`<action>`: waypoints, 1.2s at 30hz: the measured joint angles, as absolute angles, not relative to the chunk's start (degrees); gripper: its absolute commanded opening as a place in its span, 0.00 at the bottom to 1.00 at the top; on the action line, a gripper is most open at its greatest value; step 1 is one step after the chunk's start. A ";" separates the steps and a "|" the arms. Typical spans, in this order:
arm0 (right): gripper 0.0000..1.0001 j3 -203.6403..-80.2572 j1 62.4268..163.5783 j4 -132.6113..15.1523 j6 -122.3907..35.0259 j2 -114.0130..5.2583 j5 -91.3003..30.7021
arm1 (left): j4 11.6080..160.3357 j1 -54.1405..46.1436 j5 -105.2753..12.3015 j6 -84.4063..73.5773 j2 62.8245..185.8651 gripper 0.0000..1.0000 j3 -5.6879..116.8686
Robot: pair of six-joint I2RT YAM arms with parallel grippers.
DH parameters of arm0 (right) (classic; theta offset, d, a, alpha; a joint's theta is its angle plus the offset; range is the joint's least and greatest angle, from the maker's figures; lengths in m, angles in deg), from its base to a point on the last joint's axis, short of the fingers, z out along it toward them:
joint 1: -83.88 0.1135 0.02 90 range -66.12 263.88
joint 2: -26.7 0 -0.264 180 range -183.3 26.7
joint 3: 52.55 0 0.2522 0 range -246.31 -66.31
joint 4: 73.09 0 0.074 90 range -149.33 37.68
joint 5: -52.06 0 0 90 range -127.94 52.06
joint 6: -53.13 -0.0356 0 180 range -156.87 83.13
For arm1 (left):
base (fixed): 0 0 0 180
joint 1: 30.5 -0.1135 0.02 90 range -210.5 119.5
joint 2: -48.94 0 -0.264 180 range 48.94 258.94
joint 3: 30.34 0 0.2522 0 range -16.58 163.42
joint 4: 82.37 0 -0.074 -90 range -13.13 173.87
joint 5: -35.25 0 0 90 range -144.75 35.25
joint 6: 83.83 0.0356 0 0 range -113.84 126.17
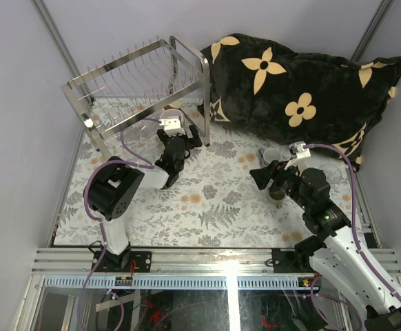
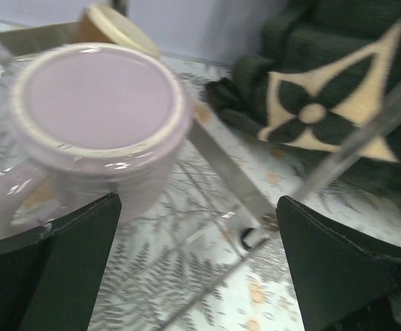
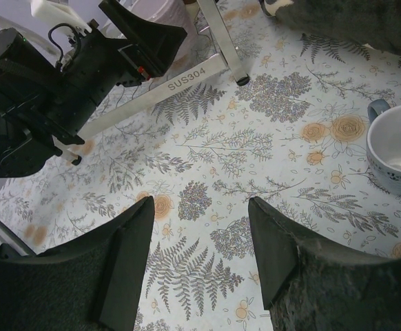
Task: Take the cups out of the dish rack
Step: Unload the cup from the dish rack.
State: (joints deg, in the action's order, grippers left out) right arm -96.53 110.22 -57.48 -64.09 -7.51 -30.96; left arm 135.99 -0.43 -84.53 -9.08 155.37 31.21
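The left wrist view shows the brown cup (image 2: 114, 24) behind the upturned lilac mug (image 2: 100, 117) facing the wide-open, empty left gripper (image 2: 199, 203); the right gripper (image 3: 200, 207) gapes empty too

The tablecloth (image 1: 214, 207) was pale with grey ferns and orange blooms, the pillow (image 1: 324, 76) at one o'clock black with cream flowers, the dish rack (image 1: 138, 79) at eleven o'clock shiny silver, beside a lilac-pink mug (image 2: 100, 110), a cream-and-brown cup (image 2: 114, 24) and a light blue mug (image 3: 397, 148).

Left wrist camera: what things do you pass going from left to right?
First the lilac-pink mug, then the dish rack's silver bar, then the black flowery pillow.
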 measured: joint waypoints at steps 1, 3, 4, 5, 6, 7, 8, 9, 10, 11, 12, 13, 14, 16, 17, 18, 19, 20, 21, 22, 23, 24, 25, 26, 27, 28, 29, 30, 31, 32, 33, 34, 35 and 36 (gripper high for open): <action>0.64 -96.53 110.22 -57.48 -64.11 -7.49 -30.96 | 135.96 0.46 -84.29 -9.28 155.17 0.94 31.21; 0.64 -96.53 110.22 -57.48 -64.09 -7.45 -30.96 | 135.96 1.84 -84.07 -10.00 154.91 0.94 31.21; 0.64 -96.53 110.22 -57.48 -64.11 -7.40 -30.96 | 135.92 2.39 -83.87 -10.48 154.80 0.94 31.21; 0.64 -96.53 110.22 -57.48 -64.09 -7.36 -30.96 | 135.90 2.63 -83.70 -10.81 154.69 0.94 31.17; 0.64 -96.53 110.22 -57.48 -64.11 -7.34 -30.96 | 135.85 2.67 -83.65 -11.11 154.58 0.94 31.17; 0.64 -96.53 110.22 -57.48 -64.11 -7.34 -30.96 | 135.70 2.60 -83.65 -11.53 154.37 0.94 31.06; 0.64 -96.53 110.22 -57.48 -64.11 -7.32 -30.96 | 135.68 2.54 -83.68 -11.77 154.19 0.94 30.91; 0.64 -96.53 110.22 -57.48 -64.11 -7.30 -30.96 | 135.66 2.52 -83.70 -12.01 153.95 0.94 30.64; 0.64 -96.53 110.22 -57.48 -64.11 -7.23 -30.96 | 135.51 2.52 -83.72 -12.21 153.62 0.94 30.36; 0.64 -96.53 110.22 -57.48 -64.11 -7.16 -30.96 | 135.29 2.50 -83.83 -12.31 153.25 0.94 30.05; 0.64 -96.53 110.22 -57.48 -64.11 -7.12 -30.96 | 135.11 2.45 -84.03 -12.42 152.77 0.94 29.73; 0.64 -96.53 110.22 -57.48 -64.11 -7.08 -30.96 | 134.81 2.45 -84.24 -12.51 152.27 0.94 29.40; 0.64 -96.51 110.22 -57.48 -64.11 -7.05 -30.96 | 134.37 2.45 -84.55 -12.62 151.55 0.94 28.87; 0.64 -96.51 110.22 -57.48 -64.11 -7.05 -30.96 | 133.14 2.45 -85.36 -12.95 149.75 0.94 27.80; 0.64 -96.51 110.22 -57.48 -64.11 -7.05 -30.96 | 132.73 2.45 -85.93 -13.25 148.77 0.94 27.15; 0.64 -96.51 110.22 -57.48 -64.11 -7.05 -30.96 | 132.31 2.45 -86.45 -13.52 147.81 0.94 26.51; 0.64 -96.51 110.22 -57.48 -64.13 -7.05 -30.96 | 131.79 2.45 -87.13 -13.84 146.85 0.94 25.81; 0.64 -96.51 110.22 -57.48 -64.13 -7.05 -30.96 | 131.18 2.45 -87.92 -14.24 145.93 0.94 25.11; 0.64 -96.51 110.22 -57.48 -64.13 -7.05 -30.96 | 130.61 2.45 -88.66 -14.57 145.29 0.94 24.68; 0.64 -96.51 110.22 -57.48 -64.13 -7.05 -30.96 | 129.69 2.45 -89.66 -14.92 144.68 0.94 24.37; 0.64 -96.51 110.22 -57.48 -64.16 -7.05 -30.96 | 128.77 2.45 -90.58 -15.20 144.31 0.93 24.28; 0.64 -96.51 110.22 -57.48 -64.16 -7.05 -30.96 | 127.79 2.45 -91.54 -15.51 144.01 0.93 24.26; 0.64 -96.51 110.22 -57.48 -64.16 -7.05 -30.96 | 127.07 2.43 -92.33 -15.68 143.81 0.93 24.26; 0.64 -96.51 110.22 -57.48 -64.16 -7.03 -30.96 | 126.39 2.30 -93.07 -15.86 143.72 0.93 24.26; 0.64 -96.51 110.22 -57.48 -64.16 -7.03 -30.96 | 126.04 2.15 -93.51 -15.92 143.72 0.93 24.26; 0.64 -96.51 110.22 -57.48 -64.16 -7.01 -30.96 | 125.52 1.86 -93.84 -16.05 143.72 0.92 24.26; 0.64 -96.51 110.22 -57.48 -64.13 -6.99 -30.96 | 124.97 1.53 -94.12 -16.23 143.70 0.92 24.26; 0.64 -96.51 110.22 -57.48 -64.16 -6.92 -30.98 | 124.47 1.31 -94.36 -16.45 143.70 0.92 24.28; 0.64 -96.51 110.22 -57.46 -64.16 -6.88 -30.98 | 123.72 1.07 -94.63 -16.69 143.70 0.92 24.35; 0.64 -96.51 110.22 -57.46 -64.16 -6.81 -30.98 | 122.96 0.77 -94.91 -16.93 143.72 0.92 24.55; 0.64 -96.51 110.22 -57.46 -64.16 -6.77 -30.98 | 122.41 0.44 -95.17 -17.06 143.83 0.92 24.76; 0.64 -96.51 110.22 -57.46 -64.16 -6.68 -31.00 | 121.74 0.11 -95.52 -17.19 143.98 0.92 25.20; 0.64 -96.51 110.22 -57.46 -64.16 -6.66 -31.00 | 121.04 -0.13 -95.92 -17.28 144.20 0.92 25.73; 0.64 -96.51 110.22 -57.46 -64.13 -6.66 -31.04 | 120.60 -0.37 -96.18 -17.34 144.53 0.91 26.25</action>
